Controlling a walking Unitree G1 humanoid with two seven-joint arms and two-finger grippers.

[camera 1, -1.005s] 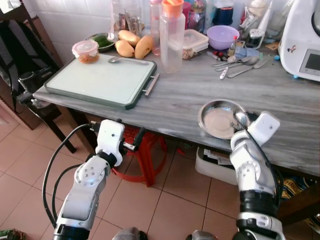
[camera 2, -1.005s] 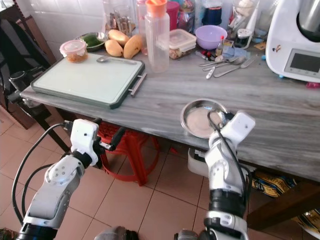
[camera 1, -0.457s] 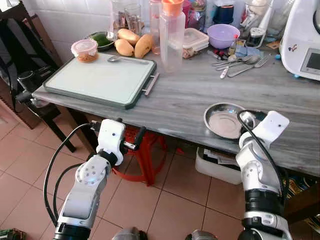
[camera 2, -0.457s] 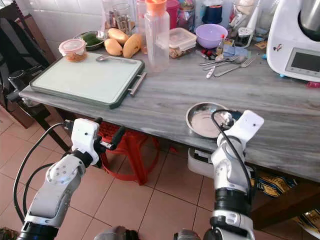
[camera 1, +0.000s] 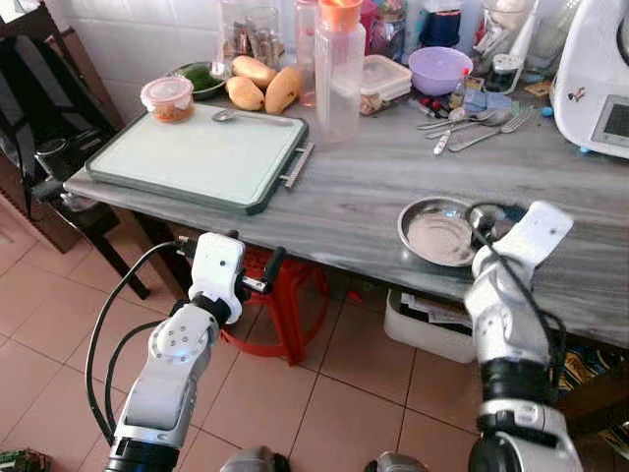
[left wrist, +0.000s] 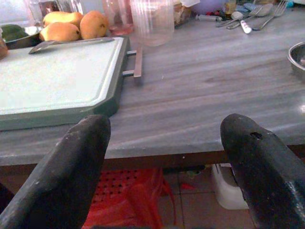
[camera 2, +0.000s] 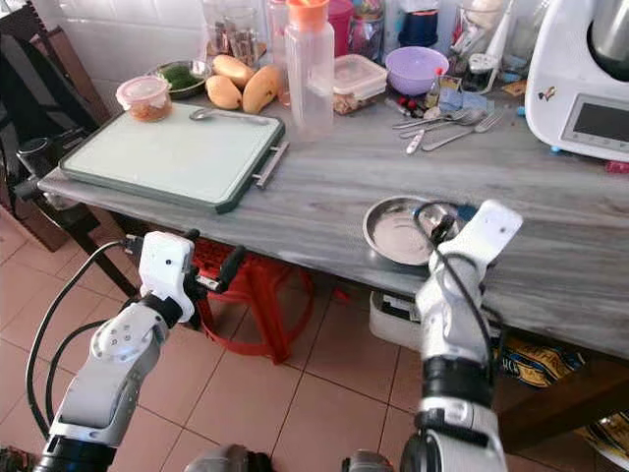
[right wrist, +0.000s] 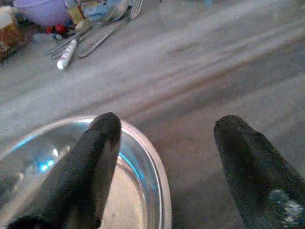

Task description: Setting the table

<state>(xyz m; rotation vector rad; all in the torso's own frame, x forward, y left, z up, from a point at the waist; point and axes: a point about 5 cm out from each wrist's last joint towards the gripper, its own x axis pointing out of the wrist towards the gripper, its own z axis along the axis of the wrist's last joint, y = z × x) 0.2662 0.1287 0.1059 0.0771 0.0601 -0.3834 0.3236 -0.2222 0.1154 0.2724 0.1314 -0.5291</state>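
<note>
A round steel plate (camera 1: 432, 234) lies on the grey table (camera 1: 344, 197) near its front edge. My right gripper (right wrist: 167, 157) is open at the plate's right rim. One finger (right wrist: 97, 157) hangs over the inside of the plate (right wrist: 138, 191) and the other finger (right wrist: 248, 162) over bare table. My left gripper (left wrist: 167, 162) is open and holds nothing. It sits below and in front of the table's front edge, facing the green-rimmed cutting board (left wrist: 52, 76). Spoons and forks (camera 1: 472, 126) lie at the back right.
On the table stand a cutting board (camera 1: 197, 157) with a spoon (camera 1: 251, 118), a food tub (camera 1: 169, 100), mangoes (camera 1: 260, 88), a tall plastic bottle (camera 1: 339, 69), a purple bowl (camera 1: 437, 69) and a white appliance (camera 1: 595, 84). A red stool (camera 1: 280, 310) and white box (camera 1: 428, 320) sit underneath.
My right wrist has risen and moved right and farther over the table, along the plate's right rim. The plate has shifted a little to the right. The left arm has not moved.
</note>
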